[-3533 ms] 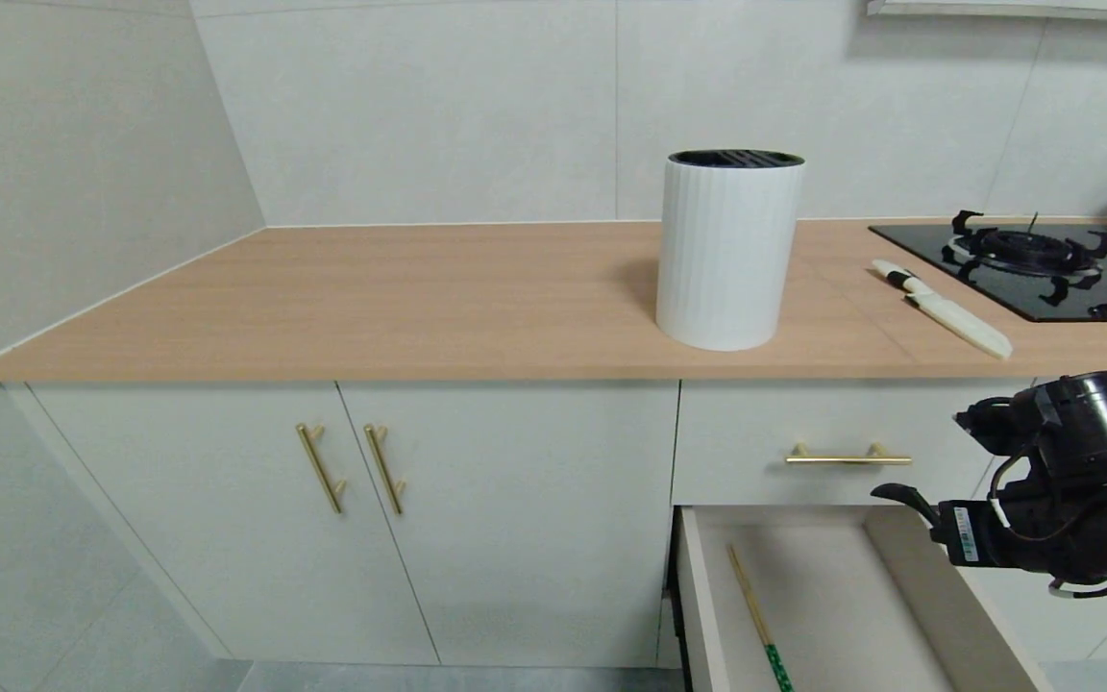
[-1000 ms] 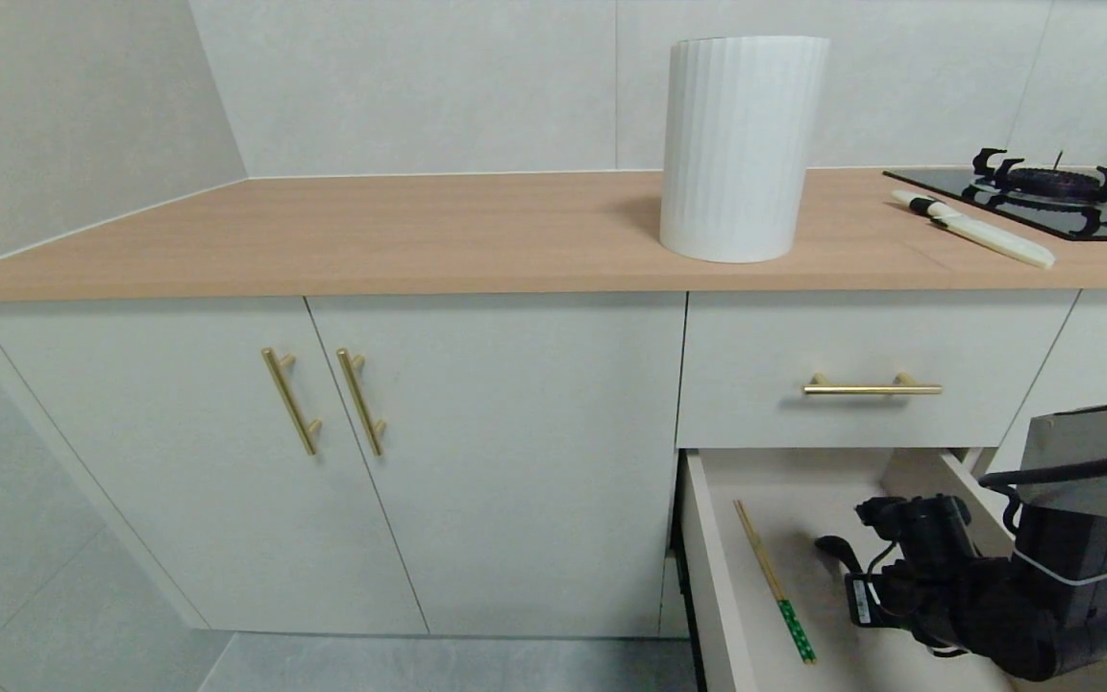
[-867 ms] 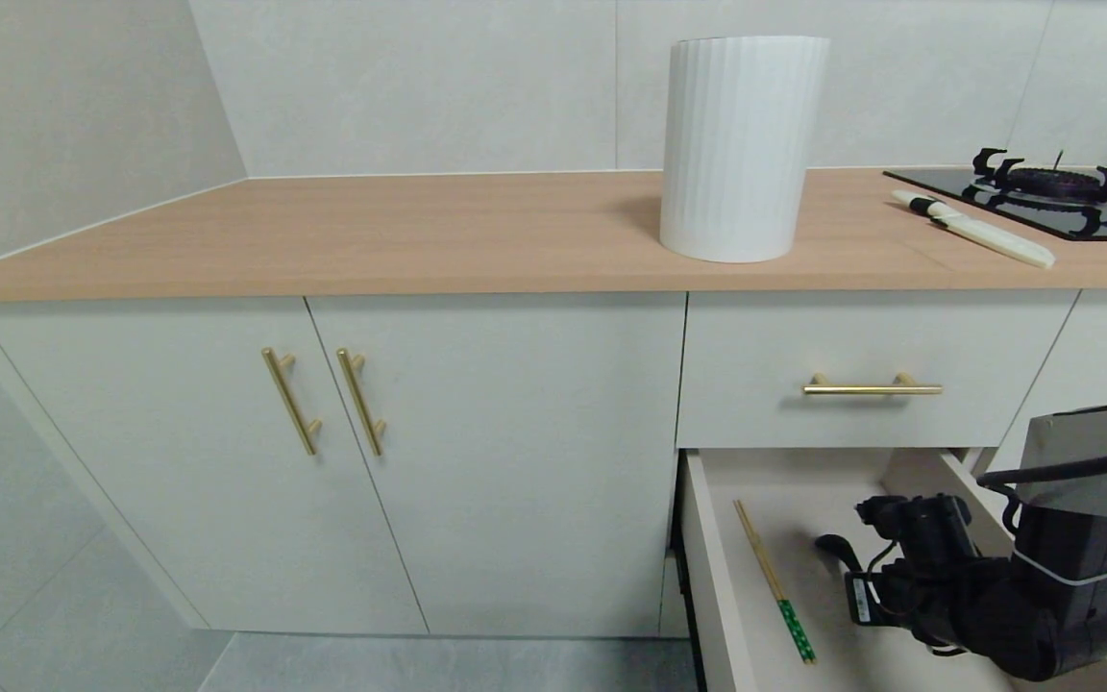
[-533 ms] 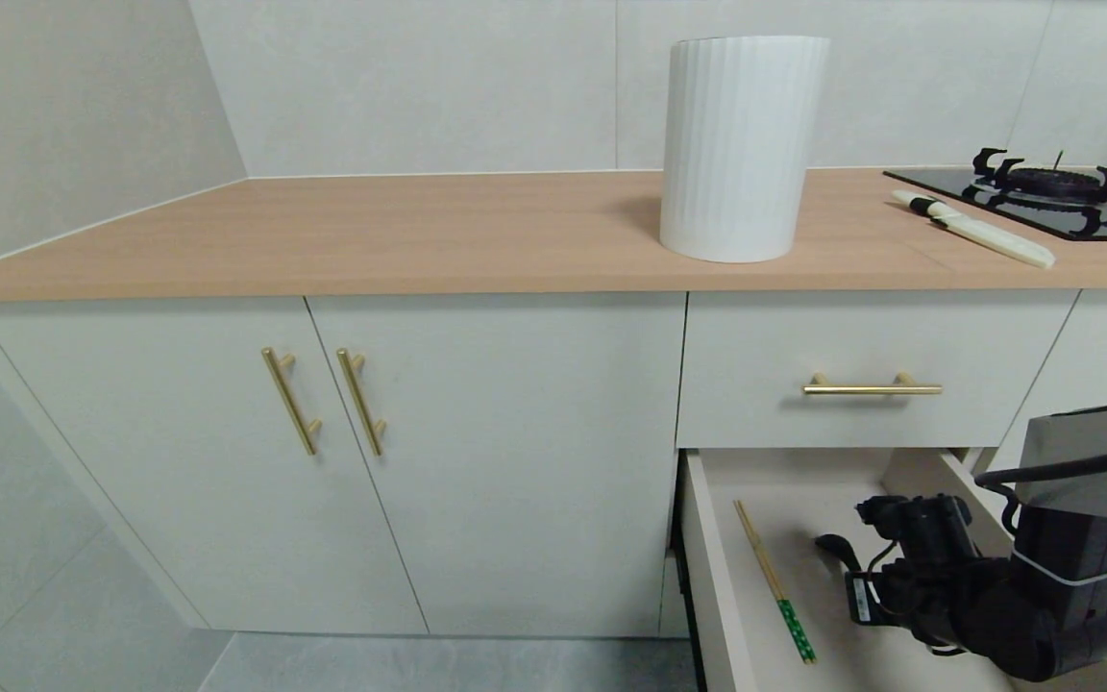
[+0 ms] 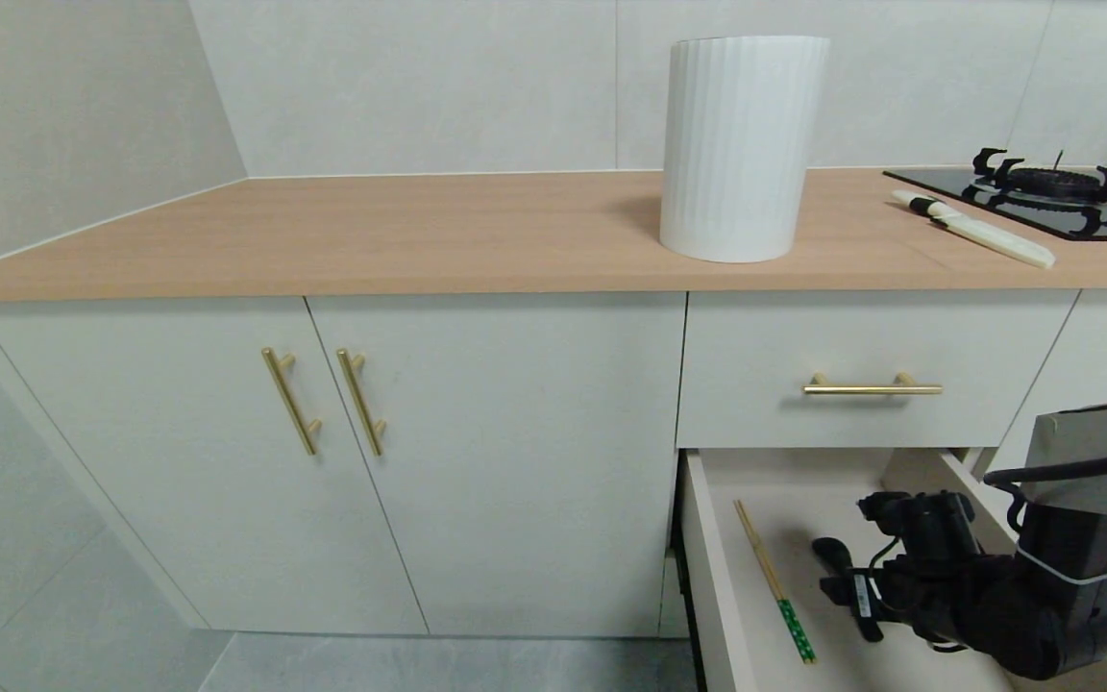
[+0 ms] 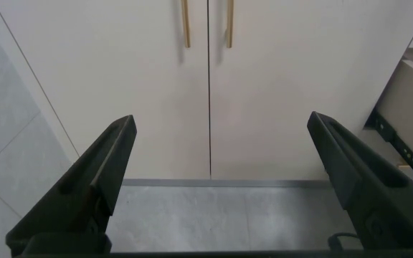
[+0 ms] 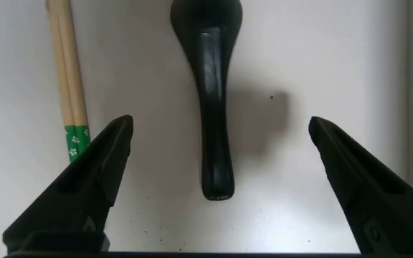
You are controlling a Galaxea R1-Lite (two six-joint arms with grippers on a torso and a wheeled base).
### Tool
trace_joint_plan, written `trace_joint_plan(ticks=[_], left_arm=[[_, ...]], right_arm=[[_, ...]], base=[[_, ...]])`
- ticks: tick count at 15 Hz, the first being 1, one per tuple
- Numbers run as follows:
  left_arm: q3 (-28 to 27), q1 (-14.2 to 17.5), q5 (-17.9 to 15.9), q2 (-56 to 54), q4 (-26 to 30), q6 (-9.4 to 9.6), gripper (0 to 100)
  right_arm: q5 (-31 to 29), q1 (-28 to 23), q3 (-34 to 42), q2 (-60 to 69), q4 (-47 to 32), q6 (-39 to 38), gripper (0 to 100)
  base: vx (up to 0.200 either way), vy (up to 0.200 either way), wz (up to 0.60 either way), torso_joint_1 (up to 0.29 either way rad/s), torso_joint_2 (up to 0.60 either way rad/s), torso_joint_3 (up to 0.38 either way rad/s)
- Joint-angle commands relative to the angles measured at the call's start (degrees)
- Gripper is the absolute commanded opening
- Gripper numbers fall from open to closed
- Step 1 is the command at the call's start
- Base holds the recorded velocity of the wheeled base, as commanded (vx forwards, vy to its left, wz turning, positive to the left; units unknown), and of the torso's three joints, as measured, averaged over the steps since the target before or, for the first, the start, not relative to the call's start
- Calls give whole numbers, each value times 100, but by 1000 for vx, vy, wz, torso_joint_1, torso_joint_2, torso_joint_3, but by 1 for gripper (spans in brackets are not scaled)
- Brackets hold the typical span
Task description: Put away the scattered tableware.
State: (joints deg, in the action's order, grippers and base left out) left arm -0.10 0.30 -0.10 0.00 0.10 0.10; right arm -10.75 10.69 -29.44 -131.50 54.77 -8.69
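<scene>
The right end effector (image 7: pixel 219 125) is hovering spread open over the glossy black spoon (image 7: pixel 212 100), having released it beside 2 green-tipped wooden chopsticks (image 7: pixel 68 72).

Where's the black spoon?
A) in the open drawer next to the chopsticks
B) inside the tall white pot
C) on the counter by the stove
A: the black spoon lies on the floor of the open drawer, right beside the chopsticks.
</scene>
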Motion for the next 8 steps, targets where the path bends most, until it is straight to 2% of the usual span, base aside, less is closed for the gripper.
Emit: trace_joint_plan(ticks=[1, 2, 5, 6, 8], left_arm=[[1, 5, 1, 9, -1, -1, 100], [1, 5, 1, 9, -1, -1, 100], [1, -4, 1, 9, -1, -1, 100], [1, -4, 1, 9, -1, -1, 100], [1, 5, 1, 9, -1, -1, 100]], right_arm=[[-15, 82, 219, 1074, -116, 17, 100], [-15, 197, 255, 1698, -485, 17, 100], [29, 364, -62, 3447, -2322, -1, 100], [56, 381, -334, 4150, -3289, -10, 100], [91, 381, -519, 4581, -3860, -10, 100]], base=[[0, 0, 0, 0, 0, 0], [0, 0, 0, 0, 0, 0], [0, 0, 0, 0, 0, 0], [0, 0, 0, 0, 0, 0], [0, 0, 0, 0, 0, 0]])
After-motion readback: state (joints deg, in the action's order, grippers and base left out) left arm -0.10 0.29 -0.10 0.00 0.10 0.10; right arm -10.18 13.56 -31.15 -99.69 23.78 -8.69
